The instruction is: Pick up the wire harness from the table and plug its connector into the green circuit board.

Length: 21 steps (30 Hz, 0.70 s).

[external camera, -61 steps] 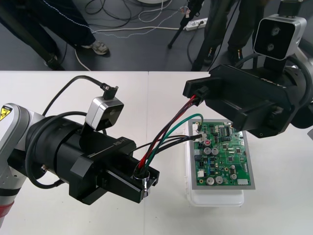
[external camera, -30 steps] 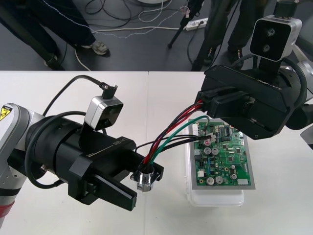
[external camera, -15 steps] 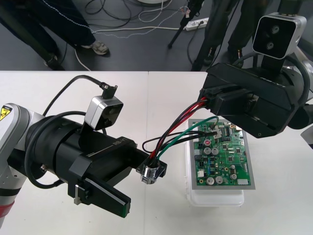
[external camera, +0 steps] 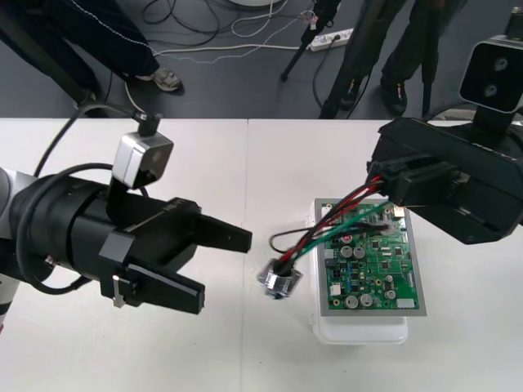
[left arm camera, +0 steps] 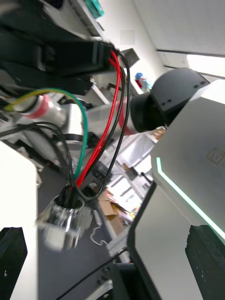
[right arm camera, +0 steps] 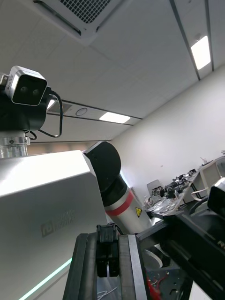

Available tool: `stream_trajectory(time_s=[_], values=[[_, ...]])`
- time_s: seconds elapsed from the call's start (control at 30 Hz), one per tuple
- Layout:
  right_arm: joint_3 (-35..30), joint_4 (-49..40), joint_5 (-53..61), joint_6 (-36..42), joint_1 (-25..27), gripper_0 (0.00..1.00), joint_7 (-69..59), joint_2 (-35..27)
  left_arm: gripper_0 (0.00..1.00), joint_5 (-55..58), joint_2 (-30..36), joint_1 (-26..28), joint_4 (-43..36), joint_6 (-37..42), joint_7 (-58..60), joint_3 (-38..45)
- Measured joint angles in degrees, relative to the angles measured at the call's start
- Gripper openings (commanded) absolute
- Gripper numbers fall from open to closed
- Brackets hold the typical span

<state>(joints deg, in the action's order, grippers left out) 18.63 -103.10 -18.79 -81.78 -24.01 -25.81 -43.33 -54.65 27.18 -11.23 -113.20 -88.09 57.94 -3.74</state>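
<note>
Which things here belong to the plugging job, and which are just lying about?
Job: thin red, black and green wire harness with round metal socket; green circuit board on white base; right gripper, jaws shut on the harness; left gripper, jaws open.
Lying about: white power strip and loose cables on the dark floor.

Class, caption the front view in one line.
Right claw holds red-black-green wire harness above green circuit board; left claw open beside its round metal socket.
</note>
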Motion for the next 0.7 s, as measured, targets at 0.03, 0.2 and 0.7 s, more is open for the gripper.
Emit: stream_trajectory(time_s=[0.03, 0.2, 0.7], values=[[-0.57, -0.28, 0.0, 0.0, 0.64, 0.0, 0.0, -0.35, 1.0, -0.33, -0.01, 0.01, 0.0, 0.0, 0.0, 0.8], [-3.55, -1.04, 0.0, -0.01, 3.94, 0.0, 0.0, -1.83, 1.0, -1.95, -0.09, 0.18, 0.0, -0.01, 0.0, 3.99], [-11.42, -1.3, -4.21, 2.29, 10.9, 0.0, 0.06, -3.46, 1.0, -5.32, 0.58, 0.64, 0.0, 0.68, -0.01, 6.87]])
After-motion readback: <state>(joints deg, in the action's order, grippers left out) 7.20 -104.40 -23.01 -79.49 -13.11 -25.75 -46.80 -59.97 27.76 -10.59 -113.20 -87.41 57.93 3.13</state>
